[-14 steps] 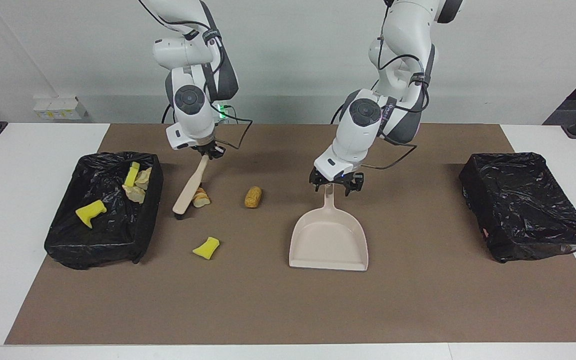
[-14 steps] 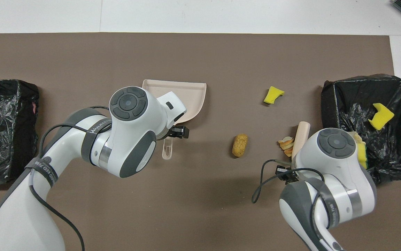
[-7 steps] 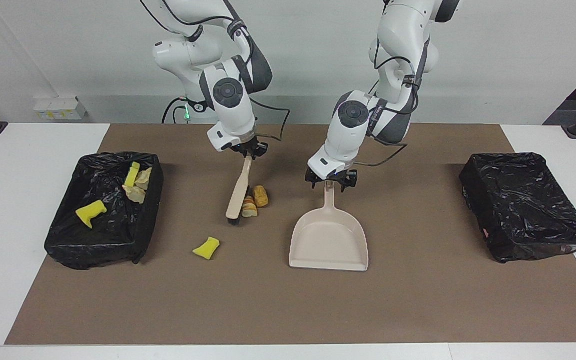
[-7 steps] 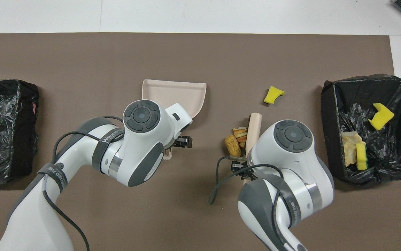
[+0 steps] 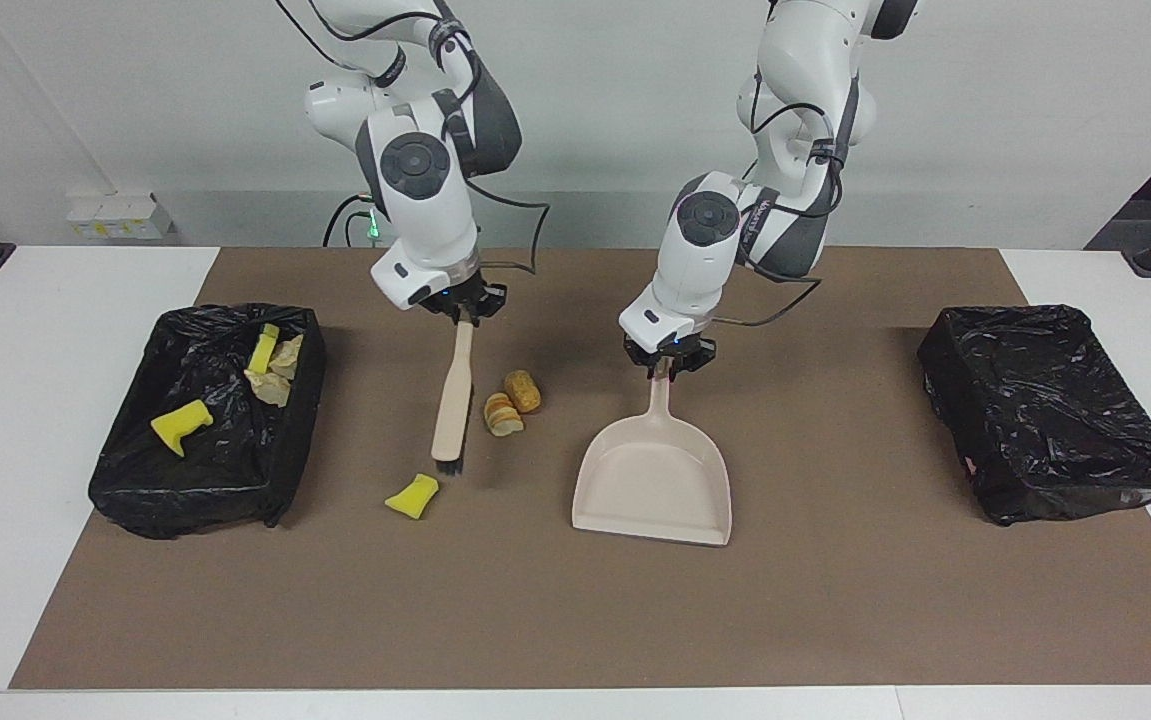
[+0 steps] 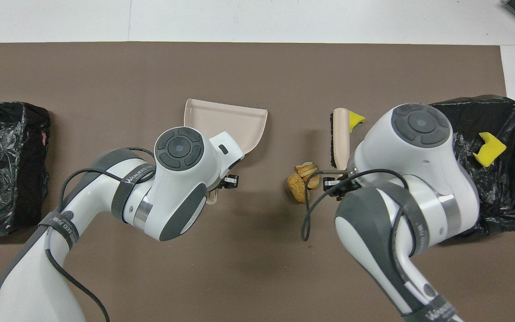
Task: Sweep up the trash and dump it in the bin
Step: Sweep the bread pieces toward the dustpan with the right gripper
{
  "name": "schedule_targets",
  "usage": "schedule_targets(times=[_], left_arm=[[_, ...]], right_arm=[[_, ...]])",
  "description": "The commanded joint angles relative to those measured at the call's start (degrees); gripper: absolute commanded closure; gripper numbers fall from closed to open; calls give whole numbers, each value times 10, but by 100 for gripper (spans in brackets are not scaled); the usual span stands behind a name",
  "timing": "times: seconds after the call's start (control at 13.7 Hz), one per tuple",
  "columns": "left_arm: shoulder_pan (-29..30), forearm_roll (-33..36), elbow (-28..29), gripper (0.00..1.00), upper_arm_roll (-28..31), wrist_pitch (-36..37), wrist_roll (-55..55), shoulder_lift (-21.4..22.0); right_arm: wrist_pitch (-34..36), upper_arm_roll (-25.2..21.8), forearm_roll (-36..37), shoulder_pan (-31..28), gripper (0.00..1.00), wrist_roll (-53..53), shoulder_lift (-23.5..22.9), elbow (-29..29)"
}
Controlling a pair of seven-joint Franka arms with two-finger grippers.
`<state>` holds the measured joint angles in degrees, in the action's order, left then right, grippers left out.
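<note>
Counter (image 5: 55,330): white, covered across most of its top by a brown mat (image 5: 835,600).
Bin at the right arm's end (image 5: 135,490): lined with a black bag, it held a yellow foam chunk (image 5: 181,424), an upright yellow piece (image 5: 263,350) and pale bread-like scraps (image 5: 275,380).
Bin at the left arm's end (image 5: 1050,410): lined with a black bag, no scraps visible in it.
Dustpan (image 5: 653,485): beige, it lay flat on the mat near the middle, its mouth turned away from the robots and its handle toward them.
Brush (image 5: 453,395): beige handle with dark bristles at the far end, it was held roughly level, pointing away from the robots, the bristles in the air above the mat just beside a loose yellow scrap.
Left pincer (image 5: 670,362): over the dustpan's handle end, closing on the handle.
Right pincer (image 5: 465,305): over the mat between the bin holding scraps and the dustpan, closed on the end of the brush handle.
Trash on the mat: a corn cob piece (image 5: 522,391) and a croissant (image 5: 502,414) lay touching each other between the brush and the dustpan; a yellow foam scrap (image 5: 412,496) lay farther from the robots, between the brush's bristles and the bin at the right arm's end.
</note>
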<state>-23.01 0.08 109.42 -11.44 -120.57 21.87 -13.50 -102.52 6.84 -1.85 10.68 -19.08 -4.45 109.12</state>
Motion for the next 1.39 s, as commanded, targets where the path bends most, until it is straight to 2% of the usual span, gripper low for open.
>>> schedule_targets(times=[0.0, 0.22, 0.44, 0.58, 0.66, 0.88, 1.02, 1.17, 1.31], left_arm=[[-6, 20, -1, 100, 5, 21, -30, 10], [-4, 26, -1, 100, 8, 41, -68, 29], [37, 26, -1, 100, 10, 102, -215, 76], [72, 26, 1, 100, 10, 133, -339, 114], [89, 26, 2, 100, 10, 154, -403, 129], [116, 29, 4, 100, 11, 191, -548, 137], [121, 58, 5, 100, 11, 194, -623, 139], [140, 57, 18, 100, 11, 196, -701, 144], [146, 56, 30, 100, 10, 180, -735, 148]], right_arm=[[-43, 5, 26, -63, 100, 120, -36, -16], [-72, 5, 111, -81, 100, 177, -92, -63], [-79, 5, 136, -106, 100, 196, -157, -121], [-86, 5, 139, -116, 100, 202, -171, -125], [-102, 5, 139, -116, 100, 202, -173, -117], [-92, 10, 130, -103, 100, 203, -160, -69], [-61, 13, 127, -74, 100, 192, -135, -34], [-29, 14, 121, -57, 100, 168, -102, 12], [-23, 14, 85, -36, 100, 147, -72, 63]])
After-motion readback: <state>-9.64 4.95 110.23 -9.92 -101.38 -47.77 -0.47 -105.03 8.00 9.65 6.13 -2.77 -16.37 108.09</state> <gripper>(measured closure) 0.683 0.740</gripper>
